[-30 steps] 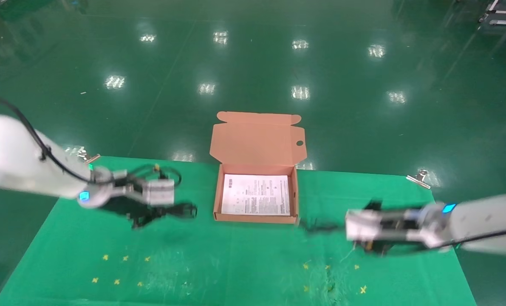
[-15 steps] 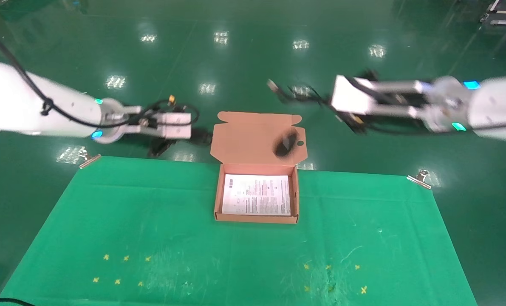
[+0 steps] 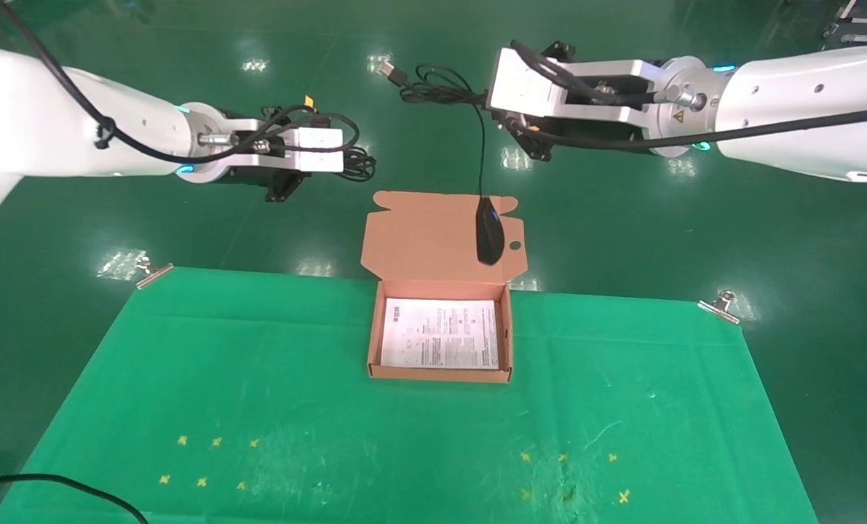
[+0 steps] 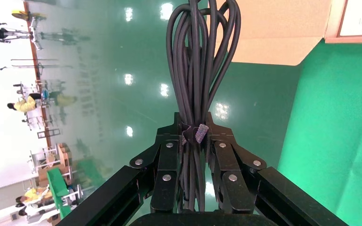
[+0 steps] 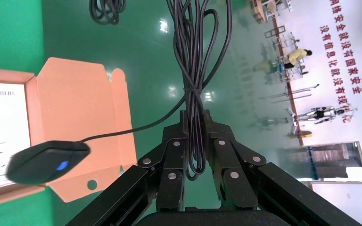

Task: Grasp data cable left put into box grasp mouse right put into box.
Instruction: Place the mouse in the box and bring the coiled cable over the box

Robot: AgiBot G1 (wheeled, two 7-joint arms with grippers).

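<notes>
- The box (image 3: 439,340) sits open on the green worktop (image 3: 258,407), lid (image 3: 433,236) standing at its far side, white printed sheet on its bottom; nothing from the task is inside yet.
- The left gripper (image 3: 351,156) hangs high, at about 10 o'clock from the box, fingers (image 4: 169,165) clamped on the data cable (image 4: 200,61).
- The data cable is a thin black oblong bundle, bound with a small tie at the fingers, its long axis running straight out from them.
- The right gripper (image 3: 509,120) is held high at about 1 o'clock from the box, fingers (image 5: 224,160) clamped on the mouse's coiled cord (image 5: 193,52), not its body.
- The mouse (image 3: 488,231) dangles nose-up, black and oval with a blue light, in front of the lid just beyond the tray.
- Judged nearer: the right arm's load; it needs a short pull toward 6 o'clock and down.
</notes>
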